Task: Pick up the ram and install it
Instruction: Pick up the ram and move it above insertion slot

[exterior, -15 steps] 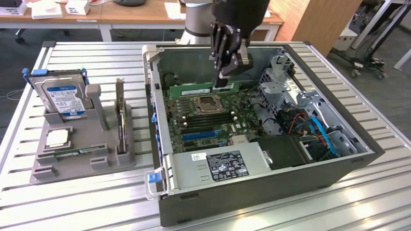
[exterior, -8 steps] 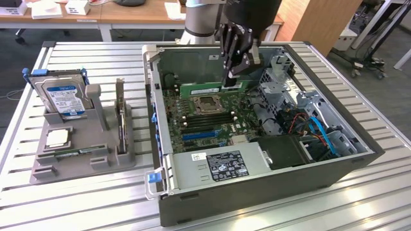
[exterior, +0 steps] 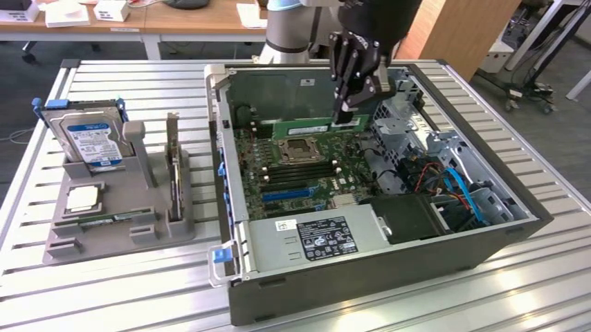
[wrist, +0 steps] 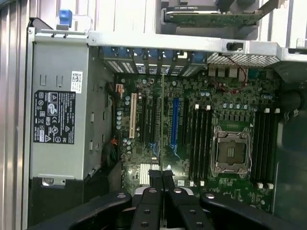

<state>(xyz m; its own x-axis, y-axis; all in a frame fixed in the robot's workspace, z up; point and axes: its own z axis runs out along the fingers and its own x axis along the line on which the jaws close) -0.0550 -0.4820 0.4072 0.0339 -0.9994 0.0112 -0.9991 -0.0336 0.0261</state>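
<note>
In the exterior view, an open computer case (exterior: 517,228) lies on a slatted metal worktop (exterior: 120,290) with its motherboard (exterior: 295,173) facing up. The hand (exterior: 347,117) hangs over the far part of the board, clamped on the ram (exterior: 300,128). The ram is a green stick held level and on edge (its flat side faces the camera), just beyond the processor socket (exterior: 297,149). It juts from the fingers toward the exterior view's left. The power supply (exterior: 314,238) sits at the case's near end. On the exterior view's left, well apart from the case, a grey holder (exterior: 111,228) carries an upright hard drive (exterior: 88,142).

In the wrist view, the hand (wrist: 161,178) looks down on the board, its fingers pinched together on the ram (wrist: 163,120), seen edge-on as a thin line. That line runs between a white slot (wrist: 133,122) and a blue slot (wrist: 174,122). The processor socket (wrist: 231,152) sits beyond the blue slot, flanked by black memory slots (wrist: 201,139).
</note>
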